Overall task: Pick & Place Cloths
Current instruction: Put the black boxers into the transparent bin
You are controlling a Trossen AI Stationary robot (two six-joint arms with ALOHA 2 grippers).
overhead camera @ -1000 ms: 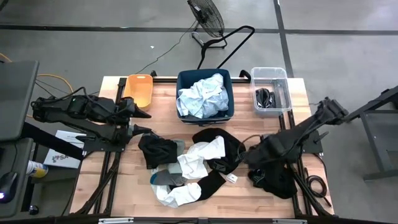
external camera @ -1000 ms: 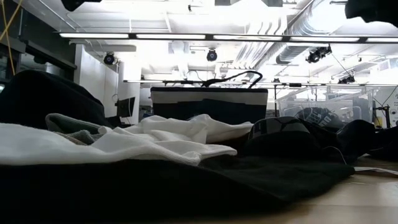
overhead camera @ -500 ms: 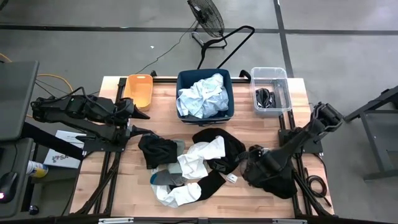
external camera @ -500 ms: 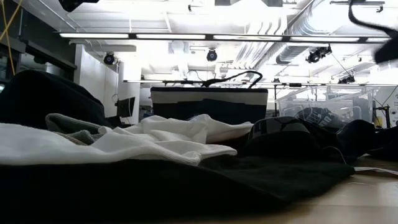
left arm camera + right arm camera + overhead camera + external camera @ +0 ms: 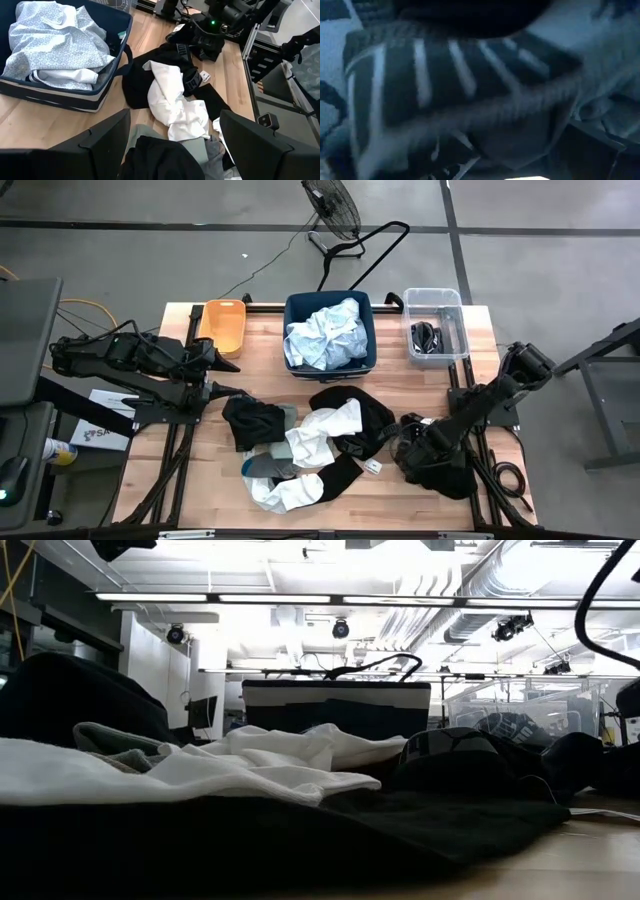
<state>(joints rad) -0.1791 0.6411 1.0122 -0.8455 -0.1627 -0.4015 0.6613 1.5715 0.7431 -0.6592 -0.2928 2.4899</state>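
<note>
Waiting at the table's left edge near the orange bin [image 5: 222, 325], left gripper [image 5: 232, 376] with jaws parted, empty. Centre: cloths [image 5: 300, 442] heaped, more already in the navy bin [image 5: 329, 330]. Right gripper [image 5: 408, 450], dropped since a moment ago onto a black garment [image 5: 440, 470], jaws wide but now closing, nothing gripped yet; pickup seemingly imminent.

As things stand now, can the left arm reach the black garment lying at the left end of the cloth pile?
Probably yes. The left tool hangs open just beside the black garment, which lies on top at the pile's edge with nothing over it. The right tool works at the far side, out of the way.
</note>
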